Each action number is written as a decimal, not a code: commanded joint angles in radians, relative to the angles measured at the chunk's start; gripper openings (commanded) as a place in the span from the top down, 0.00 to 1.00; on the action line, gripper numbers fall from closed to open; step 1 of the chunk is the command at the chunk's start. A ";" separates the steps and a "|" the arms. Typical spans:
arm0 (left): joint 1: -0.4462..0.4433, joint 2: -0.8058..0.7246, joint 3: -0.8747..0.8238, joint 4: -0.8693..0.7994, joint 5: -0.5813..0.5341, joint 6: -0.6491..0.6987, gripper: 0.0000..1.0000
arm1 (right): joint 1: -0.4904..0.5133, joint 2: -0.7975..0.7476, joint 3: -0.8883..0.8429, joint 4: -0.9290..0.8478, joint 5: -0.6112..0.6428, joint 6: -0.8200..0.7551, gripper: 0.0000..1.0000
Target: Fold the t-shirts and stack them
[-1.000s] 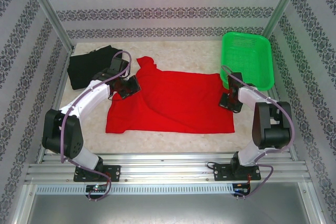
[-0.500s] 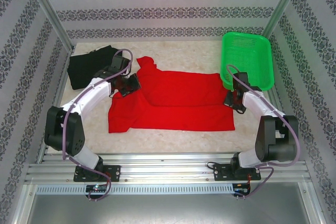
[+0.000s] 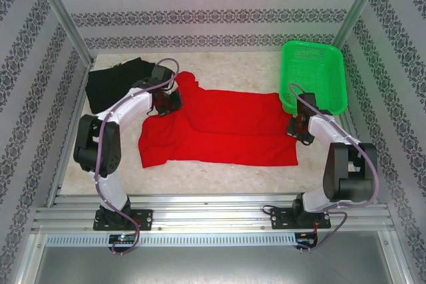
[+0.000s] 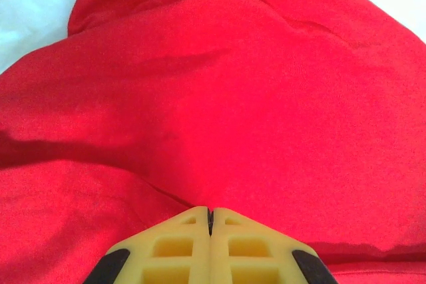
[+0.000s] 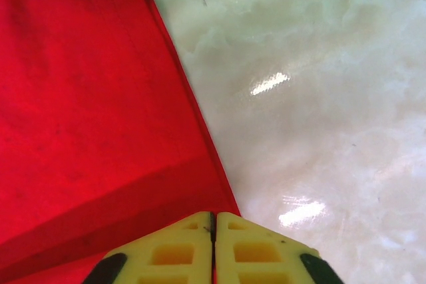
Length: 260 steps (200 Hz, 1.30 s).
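Left gripper point(image 4: 210, 213) pinches red shirt point(image 4: 219, 98) on marble table point(image 3: 233, 68).

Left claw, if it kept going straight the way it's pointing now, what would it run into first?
The red t-shirt. The left claw is shut with its tips at the cloth, and red fabric bulges up directly ahead. Depth beyond that is unclear.

a robot lab cell: aluminium rail frame point(image 3: 213, 221), patterned wall panels point(image 3: 213, 14), marble-look tabletop point(image 3: 233, 71), bolted robot arms point(image 3: 126, 114).
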 commanded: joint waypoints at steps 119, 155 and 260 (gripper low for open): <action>0.051 -0.250 -0.101 -0.196 -0.068 -0.027 0.02 | 0.010 -0.348 -0.042 -0.188 -0.163 -0.032 0.17; 0.108 -0.469 -0.394 -0.244 -0.048 -0.060 0.06 | 0.022 -0.421 -0.144 -0.201 -0.266 0.025 0.15; 0.199 -0.478 -0.684 -0.040 0.026 -0.116 0.43 | 0.040 -0.361 -0.173 -0.184 -0.284 0.057 0.13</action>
